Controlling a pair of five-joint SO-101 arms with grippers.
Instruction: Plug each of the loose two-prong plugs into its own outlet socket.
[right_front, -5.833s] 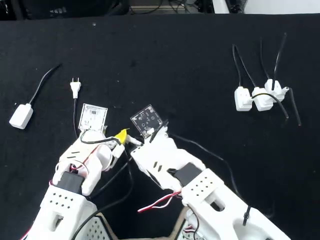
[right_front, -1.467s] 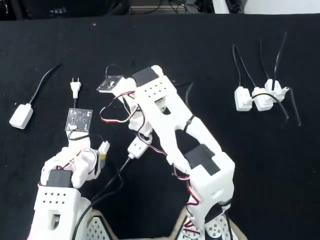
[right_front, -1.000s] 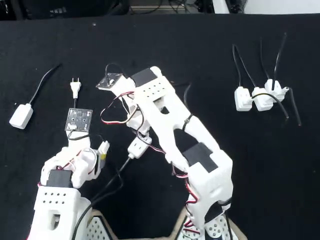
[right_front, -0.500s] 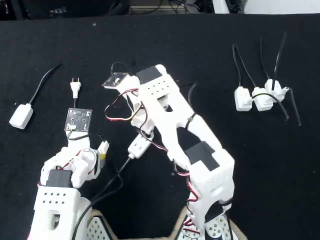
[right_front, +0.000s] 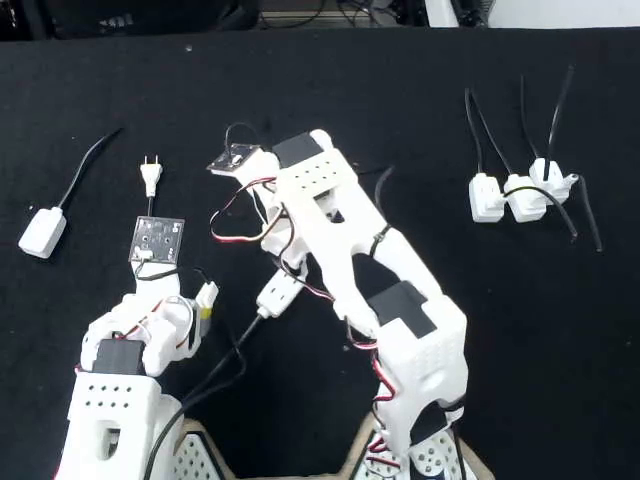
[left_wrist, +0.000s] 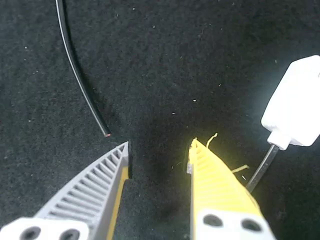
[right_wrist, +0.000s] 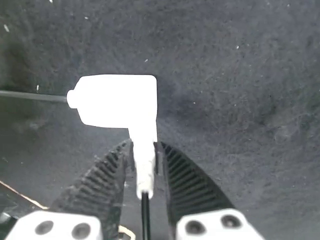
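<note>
My right gripper (right_wrist: 145, 146) is shut on the thin neck of a white plug (right_wrist: 145, 167), which joins a white socket block (right_wrist: 117, 100) with a black cable out of one side. In the high view this white piece (right_front: 278, 291) lies at mid-table under the right arm (right_front: 320, 200). My left gripper (left_wrist: 159, 145) is open over bare cloth, with the same white block (left_wrist: 295, 102) off beside its yellow finger (left_wrist: 215, 185). A loose two-prong plug (right_front: 150, 175) lies at the left, and a white socket (right_front: 42, 232) lies further left.
Three white sockets (right_front: 520, 195) with black cables sit in a cluster at the right. A thin black cable (left_wrist: 82, 85) ends just ahead of my left gripper's grey finger. Black cloth covers the table (right_front: 400, 100).
Since 5.8 s ago the right arm has reared up with its wrist turned and the left arm has drawn back. Over the last second the right wrist and white piece edged slightly right.
</note>
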